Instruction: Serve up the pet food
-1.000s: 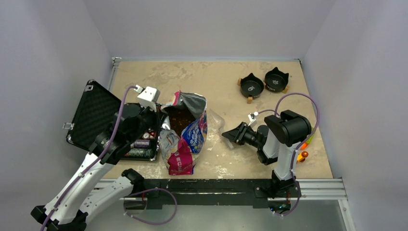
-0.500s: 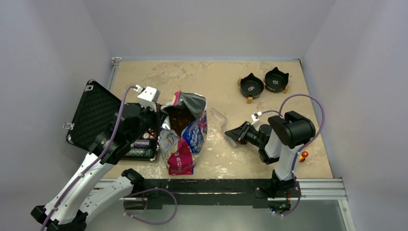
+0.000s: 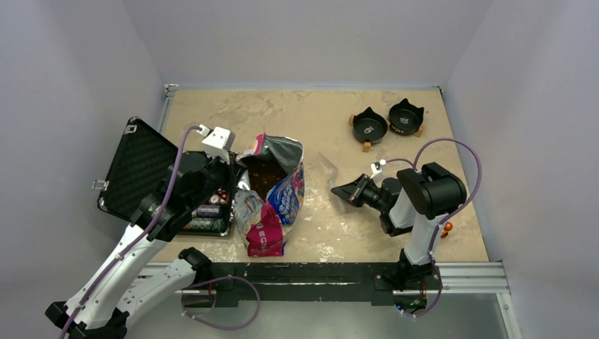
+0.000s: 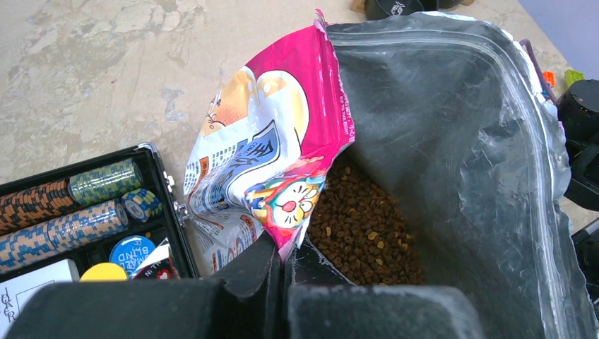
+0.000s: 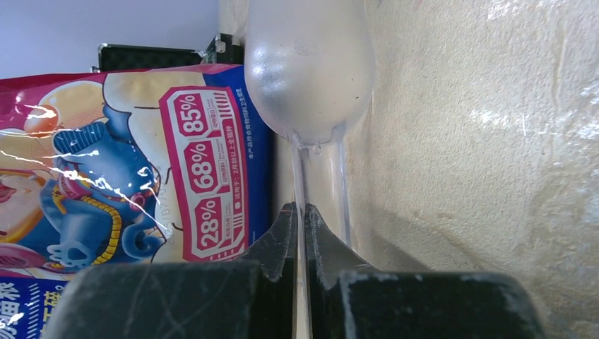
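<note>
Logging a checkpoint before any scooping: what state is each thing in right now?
food bag: open, rim pinched.
kibble: inside the bag.
left gripper: shut on the bag's rim.
scoop: empty, held by its handle.
right gripper: shut on the scoop's handle.
left bowl: empty.
right bowl: empty.
chip case: lid open.

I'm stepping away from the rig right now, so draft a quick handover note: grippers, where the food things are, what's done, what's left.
Left gripper: shut on the bag rim, holding it open.
Right gripper: shut on the scoop handle, right of the bag; scoop looks empty.
Kibble: in the bag.
Bowls: far right of the table, no kibble visible in them.
Done: bag open, scoop gripped.
Left: scoop kibble, fill the bowls.
</note>
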